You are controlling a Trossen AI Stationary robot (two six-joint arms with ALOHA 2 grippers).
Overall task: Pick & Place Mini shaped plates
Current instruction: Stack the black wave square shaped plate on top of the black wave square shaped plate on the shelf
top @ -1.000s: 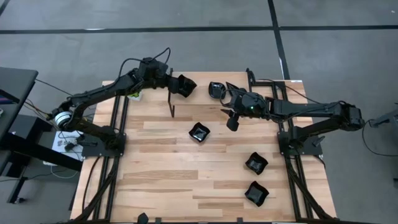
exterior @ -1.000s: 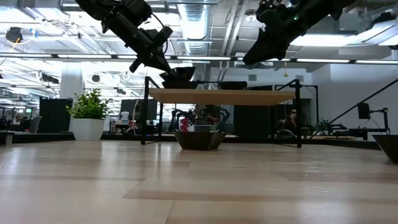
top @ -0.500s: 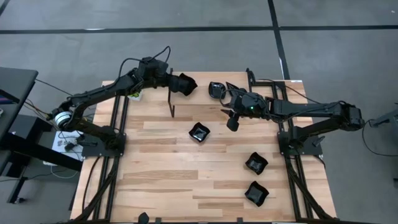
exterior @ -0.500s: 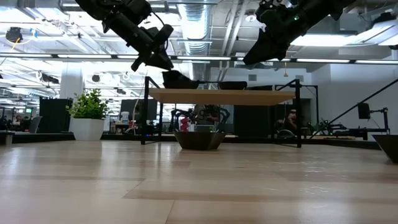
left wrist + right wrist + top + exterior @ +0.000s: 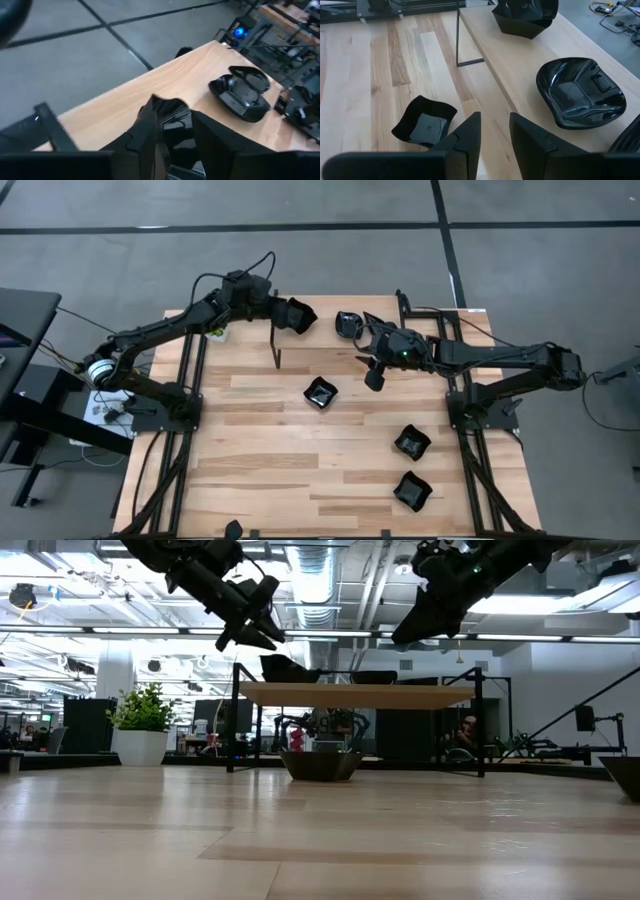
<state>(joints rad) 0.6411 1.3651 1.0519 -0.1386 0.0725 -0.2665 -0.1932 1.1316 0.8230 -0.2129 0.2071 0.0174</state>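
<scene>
**Black plates on raised shelf and desk; left pincer above shelf**

Black, glossy mini plates are spread over a light wooden desk (image 5: 260, 450) and a raised wooden shelf (image 5: 320, 315) at its 12 o'clock edge.

Left pincer (image 5: 298, 317): positioned over the left part of the shelf. In the left wrist view its fingers (image 5: 147, 125) stand apart on either side of a black plate (image 5: 172, 132); contact between fingers and plate cannot be confirmed. In the low view this plate (image 5: 283, 668) sits just above the shelf top, tilted.

Right pincer (image 5: 374, 378): raised over the desk, just off the shelf's front edge, fingers (image 5: 465, 137) slightly apart with nothing between them.

Plate locations:
- A rounded plate (image 5: 348, 324) lies on the shelf, at 3 o'clock from the left pincer.
- A wavy-rimmed square plate (image 5: 320, 392) lies on the desk near centre, at 8 o'clock from the right pincer.
- Two further plates (image 5: 411, 443) (image 5: 411, 491) lie at 4 to 5 o'clock on the desk, near each other.

A potted green plant (image 5: 145, 725) stands beyond the desk, on the left of the low view.
</scene>
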